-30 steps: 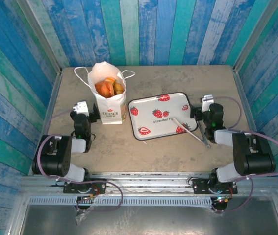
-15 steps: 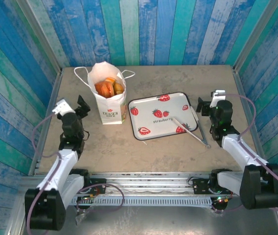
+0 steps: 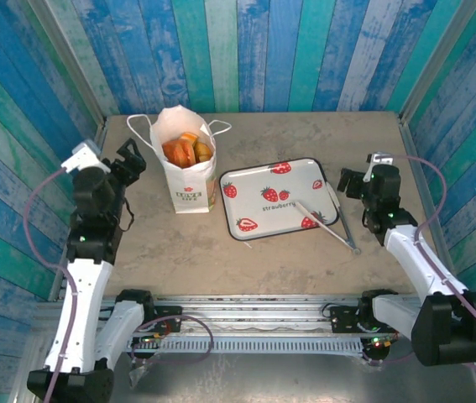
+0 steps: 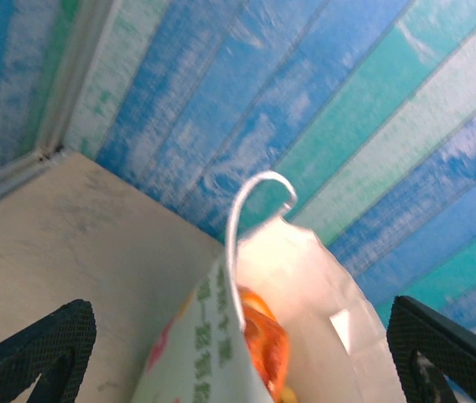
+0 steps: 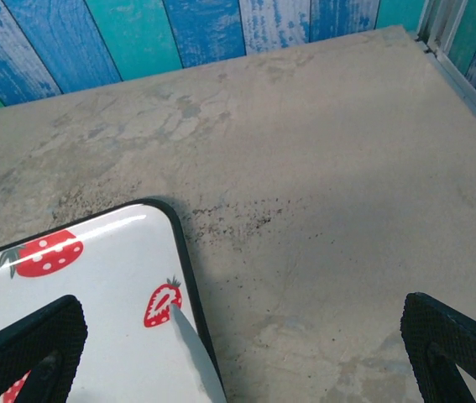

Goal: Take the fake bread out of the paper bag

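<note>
Several fake bread [image 3: 187, 150] pieces inside upright paper bag [image 3: 190, 186], far left on bench [image 3: 305, 260]; left fingers [image 4: 40, 344] spread wide, empty, near bag; right fingers [image 5: 28, 344] spread wide, empty, beside strawberry tray [image 3: 250, 207].

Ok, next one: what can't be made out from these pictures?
- Number of pieces of fake bread: in the top view, the paper bag walls hide all but the top few.
- Bag's lettering: too small in the top view, blurred in the left wrist view.
- Bag's base: cut off by the bottom edge of the left wrist view.
- The strawberry tray: the right wrist view's left and bottom edges cut most of it off.
</note>
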Controlling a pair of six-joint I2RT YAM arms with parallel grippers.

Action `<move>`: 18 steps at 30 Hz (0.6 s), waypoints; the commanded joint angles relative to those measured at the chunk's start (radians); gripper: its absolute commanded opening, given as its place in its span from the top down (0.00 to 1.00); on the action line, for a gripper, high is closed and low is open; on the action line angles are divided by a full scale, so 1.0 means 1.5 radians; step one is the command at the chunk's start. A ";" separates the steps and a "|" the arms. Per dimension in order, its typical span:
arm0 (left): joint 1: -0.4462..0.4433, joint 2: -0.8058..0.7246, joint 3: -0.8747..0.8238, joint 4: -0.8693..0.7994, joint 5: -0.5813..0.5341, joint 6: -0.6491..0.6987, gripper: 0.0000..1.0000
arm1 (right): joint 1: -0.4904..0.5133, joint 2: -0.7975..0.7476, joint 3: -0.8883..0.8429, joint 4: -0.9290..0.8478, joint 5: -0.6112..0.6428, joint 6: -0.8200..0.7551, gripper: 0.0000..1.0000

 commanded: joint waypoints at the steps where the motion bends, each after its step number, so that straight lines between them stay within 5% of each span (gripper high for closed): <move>1: 0.001 0.053 0.040 -0.097 0.099 0.017 0.06 | 0.015 0.008 0.029 -0.073 0.020 0.026 0.00; 11: 0.001 0.213 0.126 -0.100 0.141 0.065 0.02 | 0.035 0.045 0.134 -0.248 0.068 0.035 0.00; 18: 0.000 0.285 0.151 -0.074 0.113 0.075 0.26 | 0.044 0.088 0.195 -0.306 0.056 0.030 0.00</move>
